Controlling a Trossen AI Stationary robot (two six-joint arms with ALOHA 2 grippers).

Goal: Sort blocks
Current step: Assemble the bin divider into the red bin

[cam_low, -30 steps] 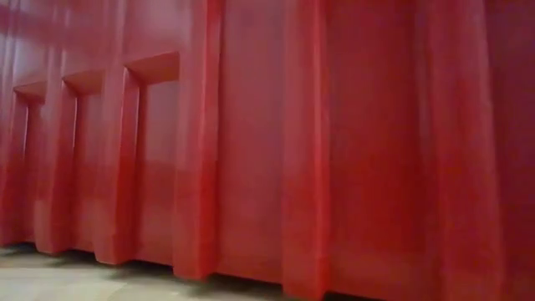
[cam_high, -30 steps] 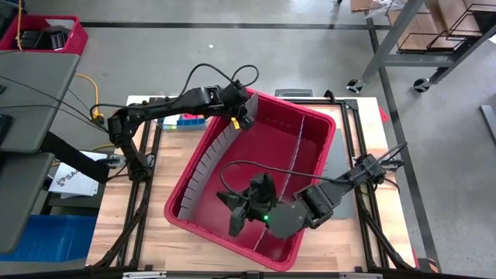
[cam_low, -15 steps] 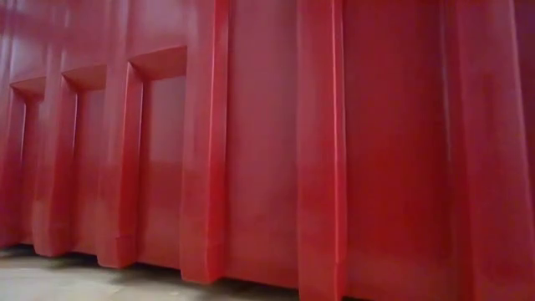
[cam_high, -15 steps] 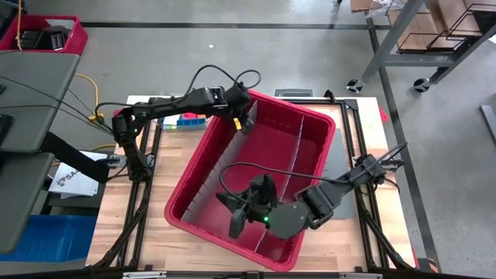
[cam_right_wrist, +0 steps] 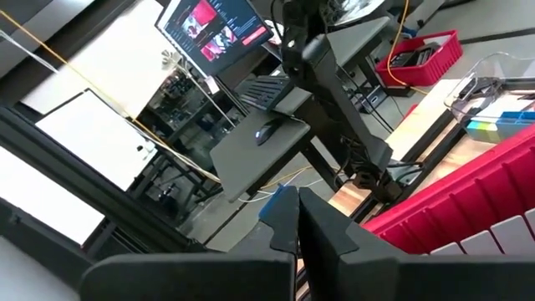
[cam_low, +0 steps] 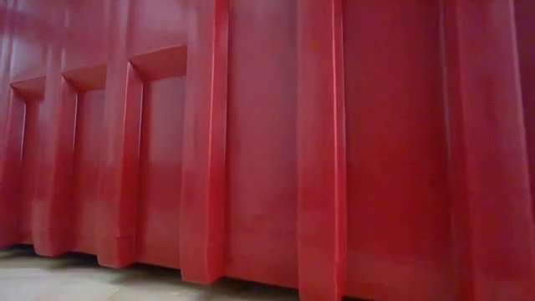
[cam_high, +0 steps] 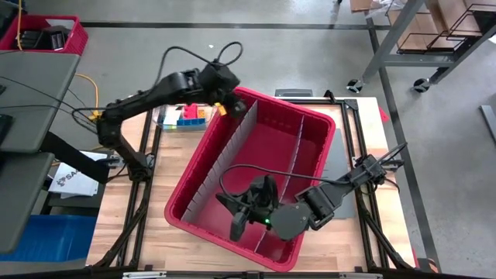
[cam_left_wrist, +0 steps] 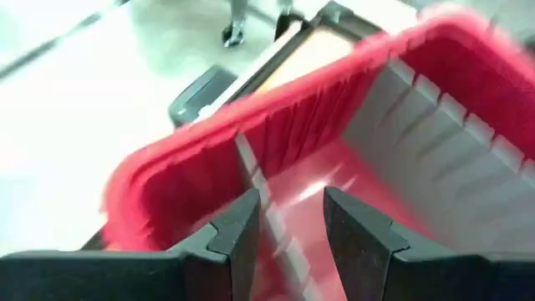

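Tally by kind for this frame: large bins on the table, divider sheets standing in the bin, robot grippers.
Large red plastic bin: 1
Grey slotted divider sheets standing in it: 2
Grippers, left gripper and right gripper: 2
Total: 5

overhead view, low view against red bin (cam_low: 251,142)

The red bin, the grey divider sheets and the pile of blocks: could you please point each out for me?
red bin (cam_high: 180,188): high view, on its left rim.
grey divider sheets (cam_high: 232,138): high view, on the long slotted sheet inside the bin.
blocks (cam_high: 190,114): high view, on the coloured pile beside the bin's far left corner.
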